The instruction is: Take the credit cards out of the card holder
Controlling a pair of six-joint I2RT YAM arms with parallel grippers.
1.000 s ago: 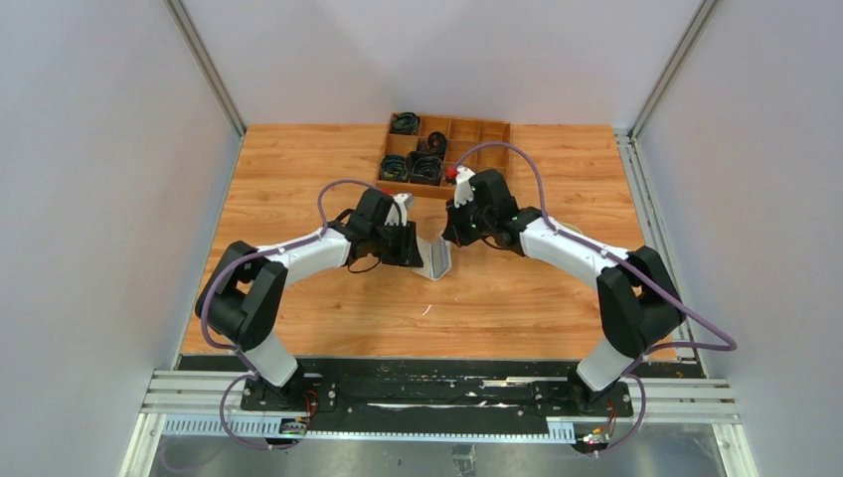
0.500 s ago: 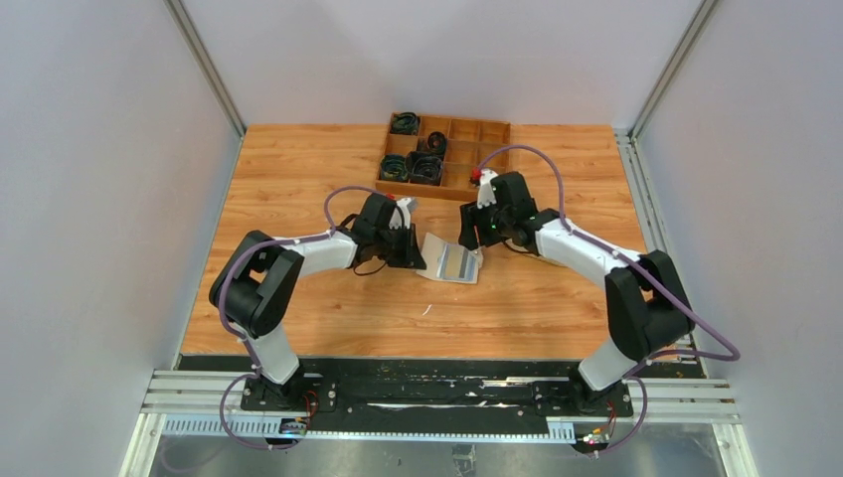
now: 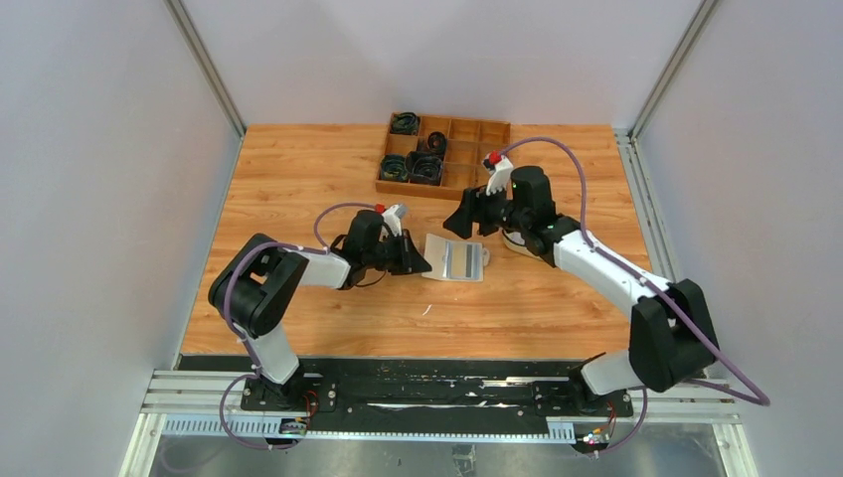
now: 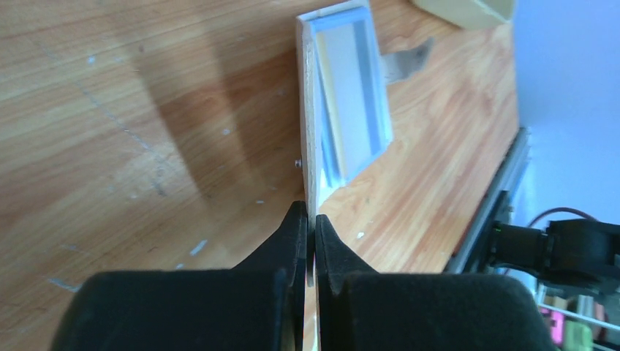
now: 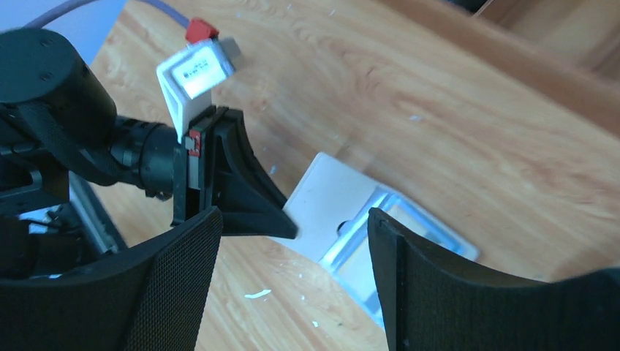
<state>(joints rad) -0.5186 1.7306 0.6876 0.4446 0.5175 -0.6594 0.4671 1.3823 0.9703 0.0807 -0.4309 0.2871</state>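
Your left gripper [image 3: 422,266] sits at the card holder's [image 3: 454,260] left edge. It is clamped tight on the thin left flap, which the left wrist view shows edge-on running straight away from the fingertips. That pinch is what holds the holder up.

The holder is held spread open above the wooden table [image 3: 328,179], its pale inside facing up. Its long axis runs left to right, from the pinched flap toward the right arm's side. The credit cards [image 4: 354,95] are still tucked into the half away from the left gripper, grey-blue edges and a yellow one showing.

On the holder's far right side your right gripper [image 3: 465,221] hangs above it, jaws spread wide and carrying nothing. In its wrist view the cards show low in the gap between the fingers [image 5: 183,278]. So the cards lie below and slightly nearward of it. It is the free hand and the nearer one, so I judge the pull is its job.

Beyond the holder stands the compartment box [image 3: 467,169], well apart.
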